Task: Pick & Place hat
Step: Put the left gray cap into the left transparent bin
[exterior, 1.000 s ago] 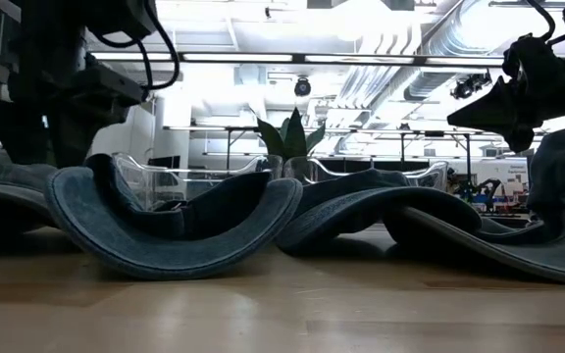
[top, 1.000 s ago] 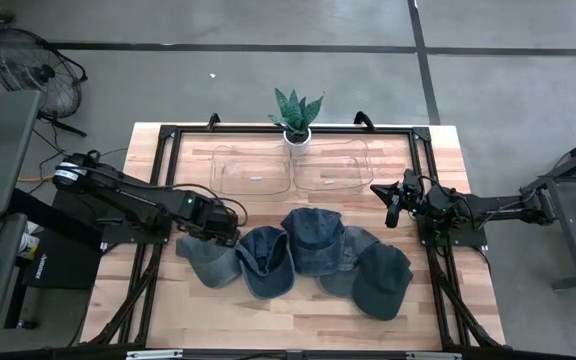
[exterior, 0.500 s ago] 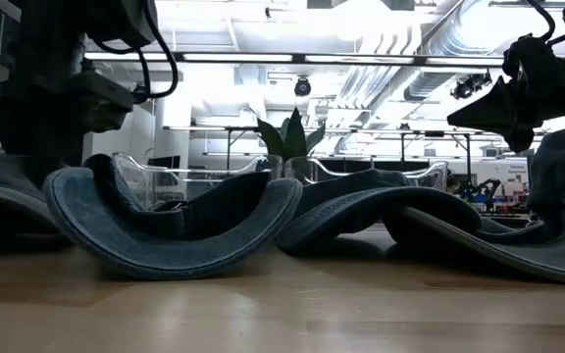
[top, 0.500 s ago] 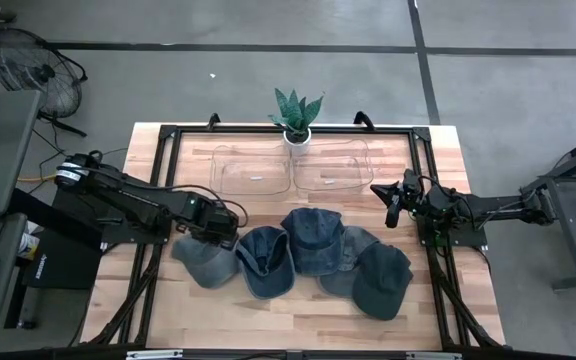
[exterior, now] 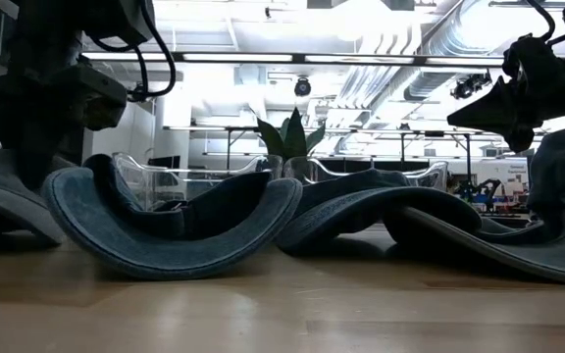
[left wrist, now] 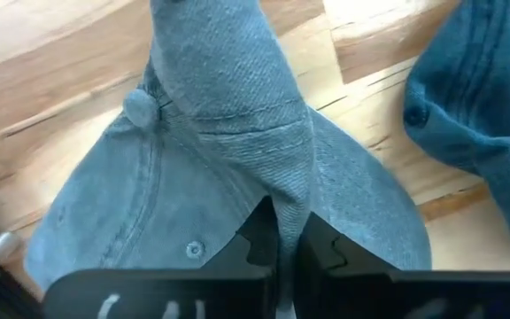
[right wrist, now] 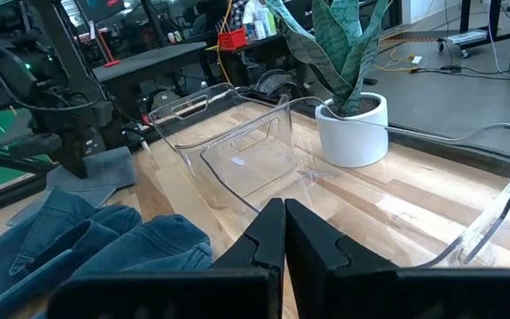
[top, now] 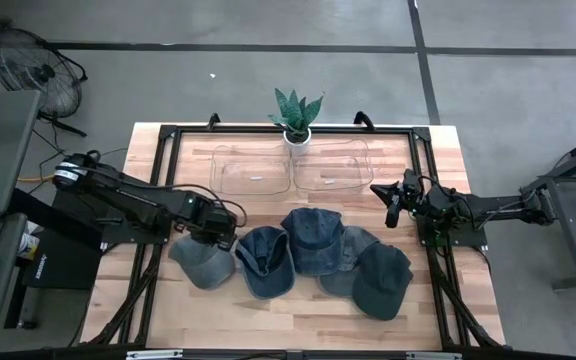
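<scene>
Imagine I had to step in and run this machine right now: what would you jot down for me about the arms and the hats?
Left gripper: shut on a fold of the grey-blue hat, the leftmost of the row, at the table's left.
Right gripper: shut, holding nothing, waiting in the air at the table's right side, near the right bin.
Other four hats: overlapping in a row across the middle of the table.
Two clear bins: side by side at the back, in front of the potted plant, with no hats in them.
Done: one hat gripped.
Left: lift it and place it; presumably the bins are the target. Then the remaining hats.
</scene>
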Controlling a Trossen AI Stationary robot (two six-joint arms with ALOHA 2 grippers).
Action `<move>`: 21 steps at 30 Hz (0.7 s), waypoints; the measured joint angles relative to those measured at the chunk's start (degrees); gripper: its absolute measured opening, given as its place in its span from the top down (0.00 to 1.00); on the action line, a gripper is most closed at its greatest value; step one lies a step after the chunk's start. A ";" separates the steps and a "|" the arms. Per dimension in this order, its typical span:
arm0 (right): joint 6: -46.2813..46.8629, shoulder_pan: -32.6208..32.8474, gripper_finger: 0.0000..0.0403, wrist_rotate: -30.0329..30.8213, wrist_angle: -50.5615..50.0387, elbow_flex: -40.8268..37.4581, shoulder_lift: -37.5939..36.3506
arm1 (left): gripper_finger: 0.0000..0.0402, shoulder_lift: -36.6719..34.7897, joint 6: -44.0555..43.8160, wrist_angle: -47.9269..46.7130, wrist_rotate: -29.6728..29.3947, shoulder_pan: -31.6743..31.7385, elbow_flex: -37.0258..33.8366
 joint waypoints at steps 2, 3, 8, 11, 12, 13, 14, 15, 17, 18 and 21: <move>-0.01 0.00 0.99 -0.02 0.00 0.00 0.00 | 0.99 -0.07 0.00 -0.07 -0.04 0.00 0.00; -0.01 0.00 0.99 0.00 0.00 0.00 0.00 | 0.99 -0.12 0.00 -0.01 -0.08 0.00 0.00; 0.01 0.02 0.99 0.00 0.00 0.00 0.00 | 1.00 -3.06 -0.18 -0.13 0.36 -0.02 -0.07; 0.00 0.02 0.99 -0.01 0.00 0.00 0.00 | 1.00 -5.54 -0.20 0.20 0.36 -0.03 -0.07; -0.01 0.02 0.99 0.00 0.00 0.00 0.00 | 1.00 -6.38 -0.01 0.06 0.37 -0.04 -0.07; -0.01 0.00 0.99 0.00 0.00 0.00 0.00 | 1.00 -7.17 0.22 -0.05 0.37 -0.04 -0.07; -0.01 0.01 0.99 -0.01 0.00 0.00 0.00 | 1.00 -7.98 0.49 0.05 0.37 -0.04 -0.09; 0.00 0.01 0.99 -0.01 0.00 0.00 0.00 | 1.00 -8.78 0.62 0.11 0.37 -0.04 -0.07; -0.01 0.02 0.99 0.00 0.00 0.00 0.00 | 1.00 -10.28 1.60 0.07 0.67 -0.04 -0.06; 0.00 0.00 0.99 -0.01 0.00 0.00 0.00 | 1.00 -10.91 1.97 -0.06 1.11 -0.04 0.17; 0.01 0.02 0.99 -0.02 0.00 0.00 0.00 | 1.00 -13.05 2.82 -0.04 1.41 -0.04 1.04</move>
